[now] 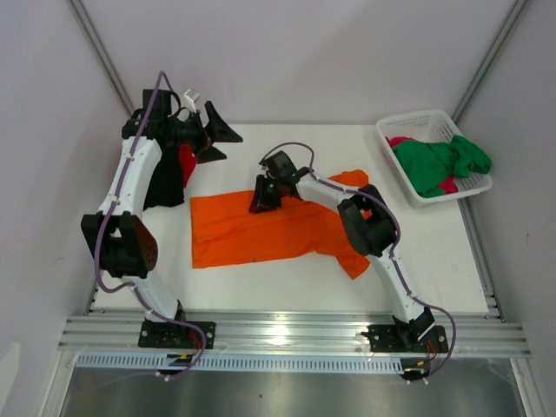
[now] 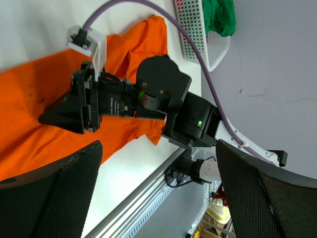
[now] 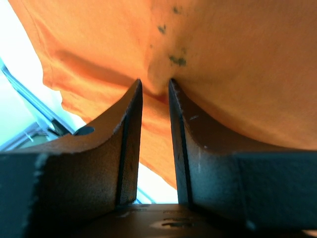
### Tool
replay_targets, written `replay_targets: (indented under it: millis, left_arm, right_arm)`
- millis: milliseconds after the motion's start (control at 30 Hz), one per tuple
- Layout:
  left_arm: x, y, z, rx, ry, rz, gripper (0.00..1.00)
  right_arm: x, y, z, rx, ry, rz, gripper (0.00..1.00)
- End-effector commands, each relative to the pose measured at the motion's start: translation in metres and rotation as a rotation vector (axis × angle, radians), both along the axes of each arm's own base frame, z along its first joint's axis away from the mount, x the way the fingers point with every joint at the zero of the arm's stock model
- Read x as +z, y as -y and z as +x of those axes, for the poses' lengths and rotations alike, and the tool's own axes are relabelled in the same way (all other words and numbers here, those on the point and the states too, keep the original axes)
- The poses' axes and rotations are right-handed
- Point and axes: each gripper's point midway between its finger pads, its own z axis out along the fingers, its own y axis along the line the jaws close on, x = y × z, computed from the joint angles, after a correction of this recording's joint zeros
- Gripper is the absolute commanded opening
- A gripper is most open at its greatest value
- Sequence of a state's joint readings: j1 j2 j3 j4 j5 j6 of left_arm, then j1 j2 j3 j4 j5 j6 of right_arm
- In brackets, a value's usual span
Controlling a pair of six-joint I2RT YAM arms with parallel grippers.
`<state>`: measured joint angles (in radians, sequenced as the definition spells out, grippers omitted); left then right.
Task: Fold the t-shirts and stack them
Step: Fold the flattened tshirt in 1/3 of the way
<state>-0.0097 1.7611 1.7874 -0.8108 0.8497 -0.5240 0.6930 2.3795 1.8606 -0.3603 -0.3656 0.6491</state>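
Observation:
A bright orange t-shirt [image 1: 252, 230] lies spread across the middle of the table. My right gripper [image 1: 263, 201] is down on its far edge, near the middle. In the right wrist view the gripper [image 3: 155, 85] is partly open over the orange t-shirt [image 3: 237, 59]. My left gripper [image 1: 221, 141] is wide open and empty, raised at the back left. Its wrist view looks down on the right gripper [image 2: 42, 118] and the orange t-shirt [image 2: 29, 99]. A black t-shirt [image 1: 163, 182] and a red t-shirt [image 1: 187, 165] lie at the left, partly hidden by the left arm.
A white lattice basket [image 1: 417, 119] stands at the back right, holding a crumpled green t-shirt [image 1: 439, 165] and a magenta-pink one [image 1: 401, 142]. The basket [image 2: 195, 29] also shows in the left wrist view. An aluminium rail [image 1: 287, 330] runs along the table's near edge.

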Motion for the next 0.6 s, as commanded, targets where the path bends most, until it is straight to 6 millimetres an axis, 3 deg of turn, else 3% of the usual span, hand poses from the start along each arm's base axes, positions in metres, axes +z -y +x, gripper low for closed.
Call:
replay_targets:
  millis: [0, 133, 333, 400, 433, 467, 567]
  left_arm:
    - [0.018, 0.001, -0.012, -0.017, 0.055, -0.029, 0.98]
    - [0.01, 0.001, -0.015, -0.018, 0.042, -0.028, 0.98]
    - [-0.002, 0.0, -0.017, -0.019, 0.027, -0.023, 0.98]
    - [-0.006, 0.0, -0.015, -0.018, 0.024, -0.022, 0.98]
    - [-0.014, 0.0, -0.014, -0.017, 0.006, -0.022, 0.98]
    - [-0.016, 0.0, -0.013, -0.019, 0.007, -0.02, 0.98]
    - [-0.038, -0.001, -0.012, -0.024, -0.032, -0.009, 0.98]
  right_arm:
    - [-0.015, -0.01, 0.004, -0.01, -0.014, -0.03, 0.3]
    - [-0.013, -0.02, 0.011, -0.013, -0.013, -0.008, 0.3]
    - [0.004, -0.015, 0.016, -0.007, 0.047, -0.02, 0.3]
    - [0.025, -0.01, 0.018, -0.007, 0.105, -0.007, 0.3]
    - [0.045, -0.008, 0.02, -0.013, 0.143, 0.012, 0.3]
    - [0.048, -0.002, 0.019, -0.019, 0.147, 0.008, 0.3]
    - [0.086, 0.009, 0.027, -0.043, 0.22, 0.038, 0.3]
